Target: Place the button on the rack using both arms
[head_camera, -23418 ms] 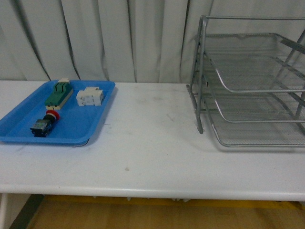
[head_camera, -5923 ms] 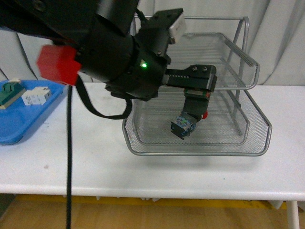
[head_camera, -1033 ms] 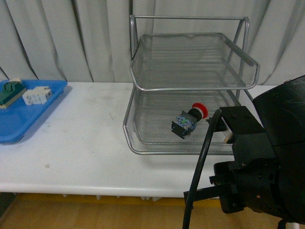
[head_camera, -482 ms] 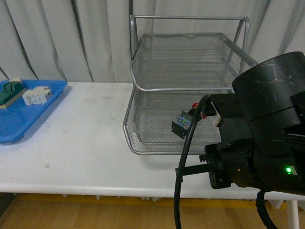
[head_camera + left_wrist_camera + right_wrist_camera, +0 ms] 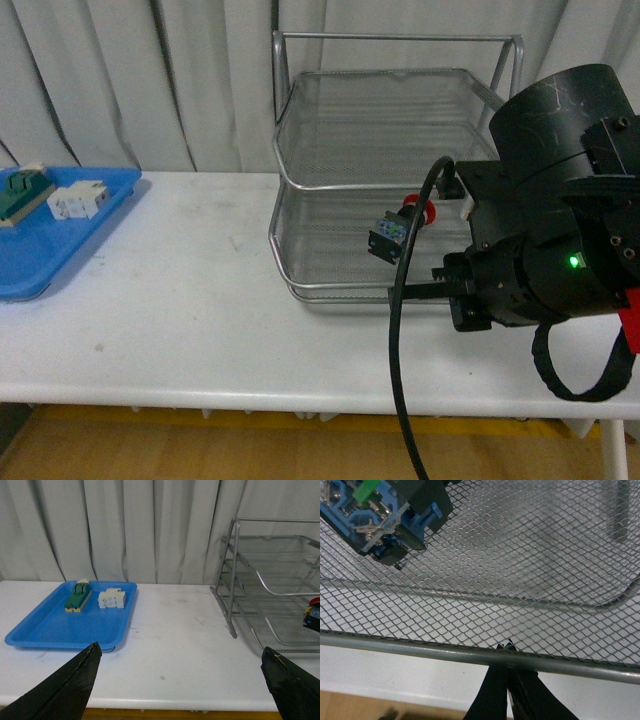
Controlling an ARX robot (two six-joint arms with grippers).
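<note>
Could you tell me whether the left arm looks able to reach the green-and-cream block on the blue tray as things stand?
Probably yes. The left gripper is open and faces the blue tray across bare table, and the green-and-cream block lies uncovered, apart from the white component. Nothing visible blocks the way.

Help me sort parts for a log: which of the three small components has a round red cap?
The button, lying in the rack's middle tier. The green-and-cream block and white component sit in the blue tray, without red caps.
</note>
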